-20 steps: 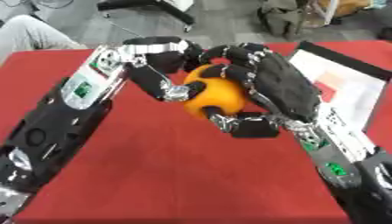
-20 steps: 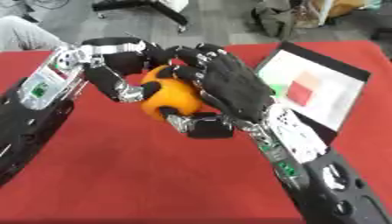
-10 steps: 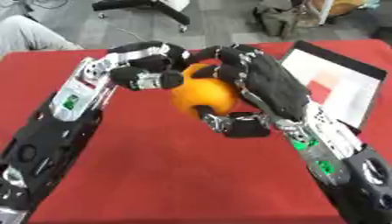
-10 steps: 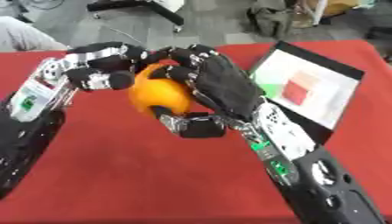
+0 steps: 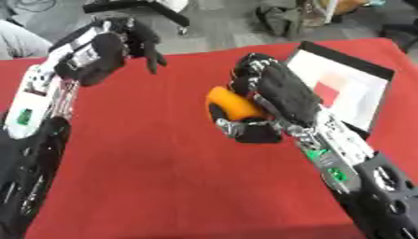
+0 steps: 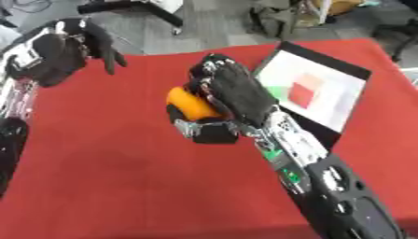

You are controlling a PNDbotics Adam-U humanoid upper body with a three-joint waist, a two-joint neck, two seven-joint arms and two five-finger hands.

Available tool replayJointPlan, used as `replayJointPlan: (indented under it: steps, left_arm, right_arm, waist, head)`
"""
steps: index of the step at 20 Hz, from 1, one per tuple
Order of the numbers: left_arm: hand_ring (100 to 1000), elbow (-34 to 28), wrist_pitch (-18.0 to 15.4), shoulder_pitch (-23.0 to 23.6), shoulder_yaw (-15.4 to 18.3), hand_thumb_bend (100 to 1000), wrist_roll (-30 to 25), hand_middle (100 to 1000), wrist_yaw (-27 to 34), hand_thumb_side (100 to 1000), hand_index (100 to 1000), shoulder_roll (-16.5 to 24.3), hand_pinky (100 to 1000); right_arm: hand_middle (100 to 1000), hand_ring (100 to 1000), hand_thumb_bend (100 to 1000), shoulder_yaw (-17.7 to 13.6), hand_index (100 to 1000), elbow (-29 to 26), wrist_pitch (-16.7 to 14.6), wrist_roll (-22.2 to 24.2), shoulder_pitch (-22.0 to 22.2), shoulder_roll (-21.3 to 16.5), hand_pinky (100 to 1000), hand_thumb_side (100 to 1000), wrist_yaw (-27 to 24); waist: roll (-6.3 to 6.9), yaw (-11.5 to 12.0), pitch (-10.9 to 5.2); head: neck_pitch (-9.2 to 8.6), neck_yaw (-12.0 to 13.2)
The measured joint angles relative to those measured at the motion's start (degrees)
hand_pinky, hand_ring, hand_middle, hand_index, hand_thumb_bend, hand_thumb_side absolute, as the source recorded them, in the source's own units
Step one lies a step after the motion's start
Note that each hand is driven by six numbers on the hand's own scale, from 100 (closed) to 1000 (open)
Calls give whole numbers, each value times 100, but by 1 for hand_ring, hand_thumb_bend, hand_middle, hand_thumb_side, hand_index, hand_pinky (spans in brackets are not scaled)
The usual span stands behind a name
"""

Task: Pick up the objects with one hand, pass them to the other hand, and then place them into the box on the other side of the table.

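I have the orange ball (image 5: 231, 105) in my right hand (image 5: 277, 95), fingers curled over its top and the thumb tucked under it, so it hangs above the red table (image 5: 155, 154) rather than resting on it. That wrap makes sense to me: a round, smooth thing like this would roll out of a flat palm, so I cup it from both sides. My left hand (image 5: 102, 49) is up near the far left edge, well apart from the ball, fingers loose and drooping, holding nothing. The box (image 6: 314, 91) sits just beside my right hand, its white floor showing a red and a green patch. The ball looks plain, glossy orange, mostly hidden by my fingers. I judge the handover done; the drop remains.
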Motion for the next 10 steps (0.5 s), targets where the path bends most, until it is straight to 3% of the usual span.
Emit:
replayJointPlan:
  steps: [6,10]
  left_arm:
    - [492,-199,236,277,504,374,519,491,-127,652,718,-36,721]
    - [492,-369,289,560,833,369,866,490,-226,649,714,-33,720]
  right_arm:
    - [242,373,100,-405,271,-89,312,-320,9,-196,639,551,141]
    - [260,394,100,-884,310,249,641,-471,-30,-522,619,539,98]
  waist:
    - [0,16,0]
    - [2,51,0]
  head:
    - [0,-381]
    - [0,-630]
